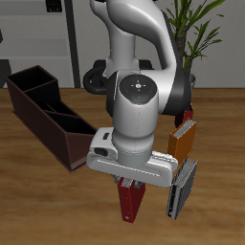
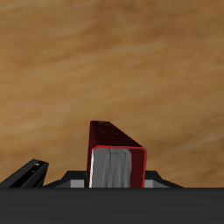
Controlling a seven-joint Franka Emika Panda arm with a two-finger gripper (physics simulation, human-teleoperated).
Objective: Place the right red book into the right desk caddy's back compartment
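The right red book [image 1: 131,203] stands upright near the table's front edge, bright red with pale page edges. My gripper [image 1: 131,186] is straight above it, with the jaws closed on its top end. In the wrist view the red book [image 2: 116,156] fills the space between the jaws of my gripper [image 2: 116,183], its grey-white page edges facing the camera. I cannot tell whether the book is off the table. The right desk caddy [image 1: 43,110], a long dark maroon-brown open box with dividers, stands farther back, well apart from the book.
An orange book [image 1: 182,142] and a dark book [image 1: 182,188] stand apart from the red one; the dark book's corner also shows in the wrist view [image 2: 26,173]. A potted plant [image 1: 196,24] stands at the back. The robot's body hides the table's middle.
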